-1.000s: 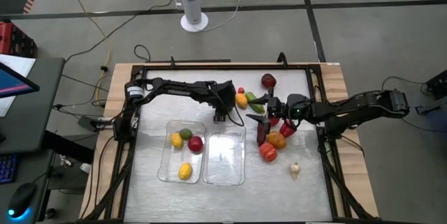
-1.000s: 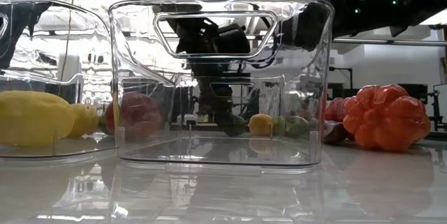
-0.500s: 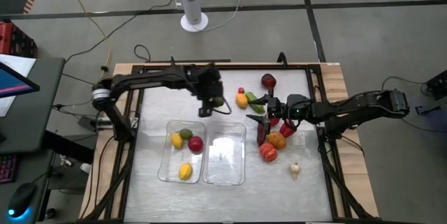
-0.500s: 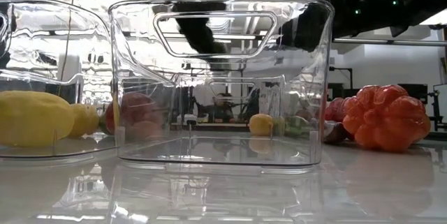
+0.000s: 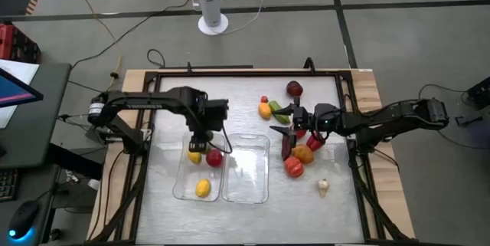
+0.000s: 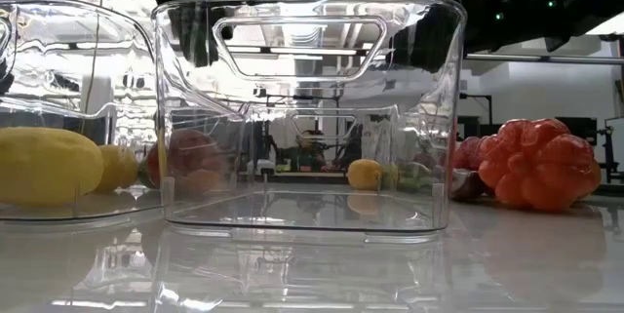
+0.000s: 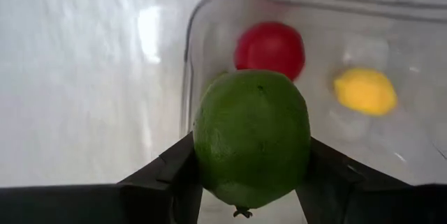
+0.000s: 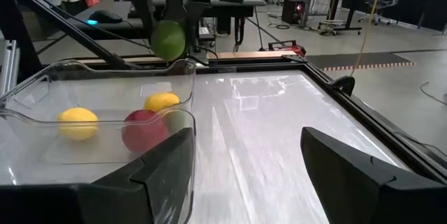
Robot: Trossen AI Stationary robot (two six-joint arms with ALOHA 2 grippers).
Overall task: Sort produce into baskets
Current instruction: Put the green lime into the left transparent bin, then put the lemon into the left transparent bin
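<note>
My left gripper (image 5: 200, 133) is shut on a green lime (image 7: 251, 137) above the far end of the left clear basket (image 5: 181, 172). That basket holds a red fruit (image 7: 269, 48) and two yellow ones (image 5: 202, 188) (image 5: 194, 156). The right basket (image 5: 264, 173) beside it is empty. My right gripper (image 5: 294, 127) is open and empty, high over the produce pile. Its wrist view shows the lime (image 8: 168, 39) hanging over the left basket (image 8: 42, 91). My left gripper pinches the lime by its two opposite sides (image 7: 201, 151) between its two fingers (image 7: 174, 175). The fingers come from above, pointing down. The lime is lifted clear, above the left basket's far end.
Loose produce lies at the right of the baskets: a yellow-orange piece (image 5: 265, 110), a green one (image 5: 279, 109), a dark red one (image 5: 295, 88), a maroon one (image 5: 286, 146), orange ones (image 5: 303, 154) (image 5: 294, 167) and a whitish garlic (image 5: 323, 187). A black frame (image 5: 230, 71) borders the table.
My left gripper has risen from the table beyond the right basket with the green lime. It has carried the lime toward the table's left and near edges until it is over the left basket's far end. The lime is now lifted clear.
</note>
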